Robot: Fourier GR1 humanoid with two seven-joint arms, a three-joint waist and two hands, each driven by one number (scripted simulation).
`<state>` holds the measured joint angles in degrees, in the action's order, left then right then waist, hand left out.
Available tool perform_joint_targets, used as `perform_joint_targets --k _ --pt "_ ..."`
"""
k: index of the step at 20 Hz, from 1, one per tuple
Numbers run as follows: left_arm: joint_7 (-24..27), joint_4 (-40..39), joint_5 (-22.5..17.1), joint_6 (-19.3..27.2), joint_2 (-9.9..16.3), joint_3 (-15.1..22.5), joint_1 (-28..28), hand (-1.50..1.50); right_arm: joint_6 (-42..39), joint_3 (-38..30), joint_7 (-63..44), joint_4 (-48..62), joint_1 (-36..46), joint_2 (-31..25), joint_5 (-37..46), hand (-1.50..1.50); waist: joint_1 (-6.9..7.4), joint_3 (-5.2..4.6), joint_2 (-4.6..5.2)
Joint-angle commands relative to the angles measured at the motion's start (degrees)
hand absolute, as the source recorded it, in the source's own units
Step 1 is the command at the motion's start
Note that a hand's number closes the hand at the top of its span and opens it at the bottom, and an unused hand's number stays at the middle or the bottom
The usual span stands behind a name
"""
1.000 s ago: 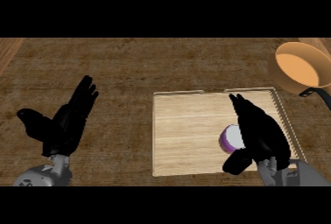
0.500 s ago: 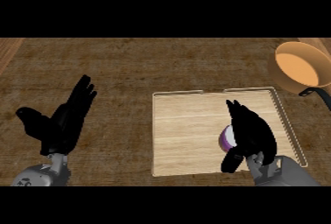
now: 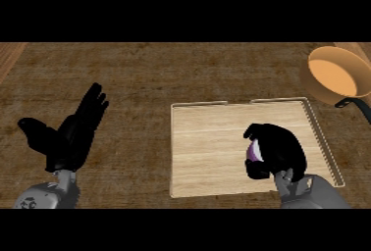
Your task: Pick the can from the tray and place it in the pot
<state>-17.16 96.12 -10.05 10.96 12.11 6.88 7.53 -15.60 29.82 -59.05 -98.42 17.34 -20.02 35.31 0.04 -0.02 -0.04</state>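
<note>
Left robot hand [image 3: 69,139]: black, matte, held upright at the left of the view over the table [image 3: 145,78], fingers straight and spread, thumb out to the side. It holds nothing and is at rest.

Table: brown wood-grain top with a mottled, woven-looking texture, flat, running across the whole view.

Tray [image 3: 217,142]: pale blond wood, rectangular, with a low raised rim and a small gap in the far edge. The boards show faint lengthwise grain. It lies flat on the table, right of centre.

Can [image 3: 253,150]: only a sliver shows, a purple side with a light band, curved as a cylinder would be. It sits in the near right part of the tray, almost wholly hidden by the hand around it. Whether it is already off the tray floor cannot be told.

Right robot hand [image 3: 274,151]: black, fingers and thumb curled round the can, grey forearm coming in from the lower edge.

Pot [image 3: 337,72]: round, smooth orange inside, darker outer wall, a black handle at its near right side. It stands on the table beyond the tray's far right corner, well apart from the can, and appears to have nothing in it.

Progress, as judged: the grasp looks made; lifting, carrying to the pot and releasing are left.
</note>
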Motion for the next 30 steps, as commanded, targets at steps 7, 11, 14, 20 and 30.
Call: perform_joint_targets --k 7,11,14,20,30 --pt "-3.23 2.53 3.17 -0.12 -2.06 -1.15 1.42 0.0 -4.7 -2.63 -2.25 0.2 1.34 7.54 7.93 1.5 0.06 0.02 0.0" --pt "-1.19 0.04 0.86 -1.2 -1.83 -2.78 0.72 0.0 -4.01 -20.63 11.99 -0.85 -5.26 -10.1 -2.13 1.5 -1.68 0.11 0.17" --pt "-1.05 1.02 0.64 -1.15 -1.15 -3.6 -0.63 0.0 -2.46 -32.41 18.57 6.96 -8.29 -16.48 -7.16 1.5 -2.89 0.36 0.49" --pt "-1.1 0.02 0.34 -2.6 -0.63 -3.82 0.7 0.0 1.52 -45.15 33.74 20.15 -8.81 -29.16 -5.25 1.5 -0.79 0.16 0.3" --pt "-0.86 -2.07 2.42 -2.06 -2.32 -2.95 2.52 0.0 0.04 -58.49 45.25 19.69 -4.48 -38.87 -11.35 1.5 -0.5 0.01 0.04"
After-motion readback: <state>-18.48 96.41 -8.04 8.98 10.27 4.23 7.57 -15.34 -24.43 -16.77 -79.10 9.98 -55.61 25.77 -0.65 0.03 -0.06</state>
